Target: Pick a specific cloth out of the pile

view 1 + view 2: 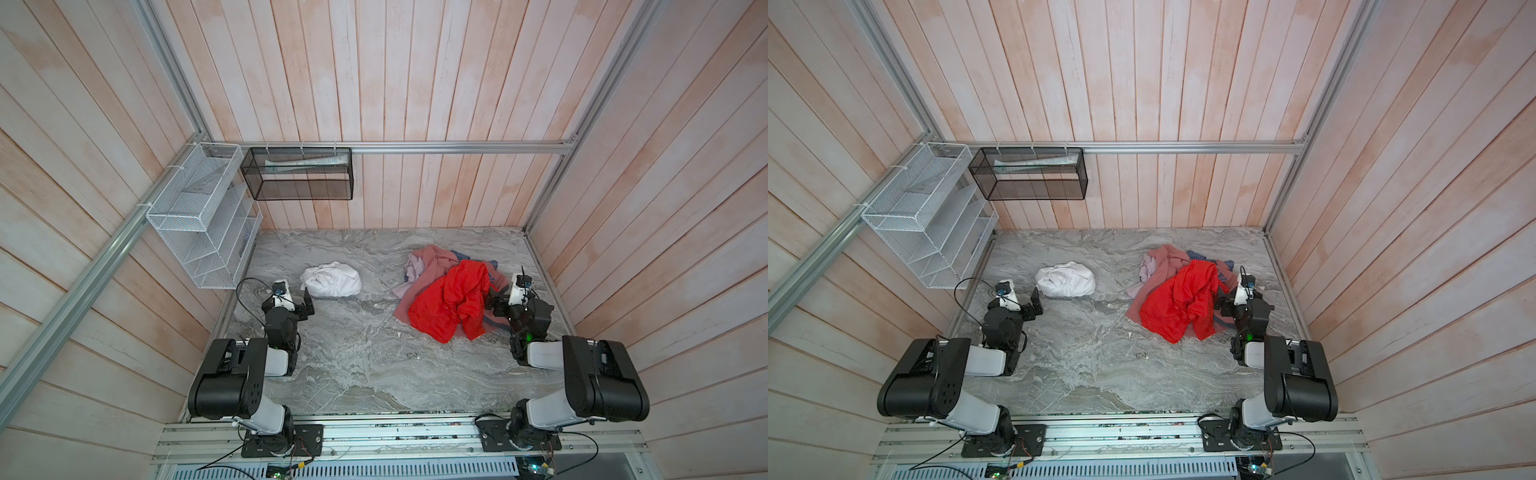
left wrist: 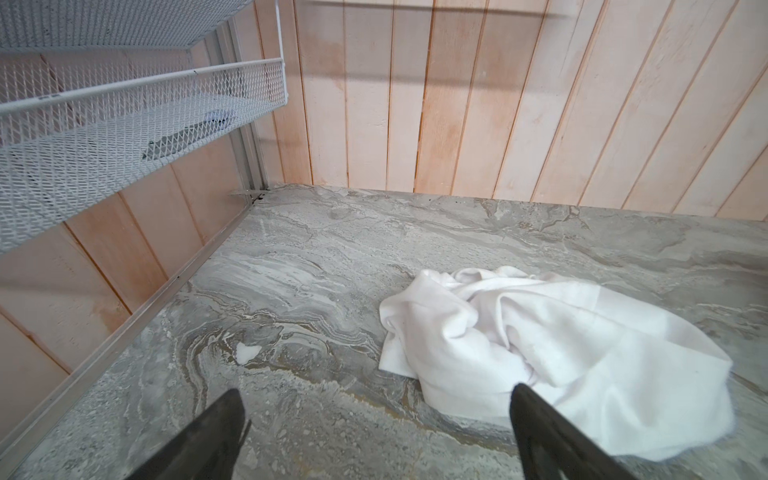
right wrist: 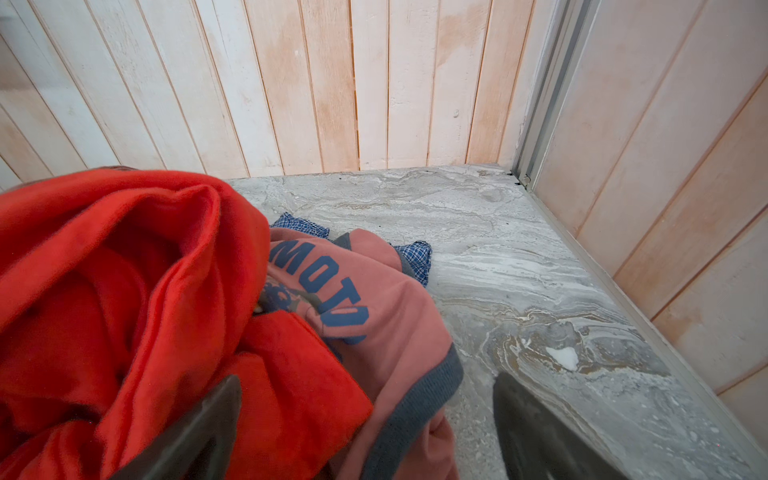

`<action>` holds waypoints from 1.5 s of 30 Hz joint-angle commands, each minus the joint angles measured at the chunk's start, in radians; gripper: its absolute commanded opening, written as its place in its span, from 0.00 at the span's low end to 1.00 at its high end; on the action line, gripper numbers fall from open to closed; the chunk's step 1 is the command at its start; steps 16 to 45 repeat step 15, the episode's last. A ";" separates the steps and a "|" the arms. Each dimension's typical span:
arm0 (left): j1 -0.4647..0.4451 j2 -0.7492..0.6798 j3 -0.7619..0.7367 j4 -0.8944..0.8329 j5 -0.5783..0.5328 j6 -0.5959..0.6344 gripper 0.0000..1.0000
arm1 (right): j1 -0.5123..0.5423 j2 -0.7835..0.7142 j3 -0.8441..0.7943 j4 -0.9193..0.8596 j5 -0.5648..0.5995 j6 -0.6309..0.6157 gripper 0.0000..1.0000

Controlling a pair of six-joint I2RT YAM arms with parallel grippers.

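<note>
The cloth [image 1: 331, 279] [image 1: 1065, 279] is a crumpled plain white bundle lying alone on the marble table, left of centre. It is well apart from the pile [image 1: 449, 299] [image 1: 1183, 299] on the right. My left gripper [image 1: 307, 305] [image 2: 376, 390] is open just in front of the cloth [image 2: 540, 345], with only bare table between its jaws. My right gripper [image 1: 492, 301] [image 3: 368, 378] is open at the pile's right edge. Its jaws stand on either side of the red garment [image 3: 104, 291] and the grey hem of the dusty pink top [image 3: 395, 316]. A blue checked piece [image 3: 415, 253] pokes out behind.
A white wire rack [image 1: 199, 220] hangs on the left wall above the left arm. A black mesh basket [image 1: 297, 174] hangs on the back wall. A pale lilac cloth [image 1: 413, 266] lies at the pile's far left. Wooden walls close three sides.
</note>
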 commanded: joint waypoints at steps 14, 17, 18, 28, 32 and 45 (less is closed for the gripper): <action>-0.001 -0.003 0.016 0.007 0.014 -0.008 1.00 | 0.006 0.009 0.018 -0.001 0.013 -0.005 0.95; -0.001 -0.003 0.017 0.007 0.014 -0.010 1.00 | 0.006 0.010 0.017 -0.001 0.013 -0.005 0.95; -0.001 -0.003 0.017 0.007 0.014 -0.010 1.00 | 0.006 0.010 0.017 -0.001 0.013 -0.005 0.95; -0.001 -0.003 0.017 0.007 0.014 -0.010 1.00 | 0.006 0.010 0.017 -0.001 0.013 -0.005 0.95; -0.001 -0.003 0.017 0.007 0.014 -0.010 1.00 | 0.006 0.010 0.017 -0.001 0.013 -0.005 0.95; -0.001 -0.003 0.017 0.007 0.014 -0.010 1.00 | 0.006 0.010 0.017 -0.001 0.013 -0.005 0.95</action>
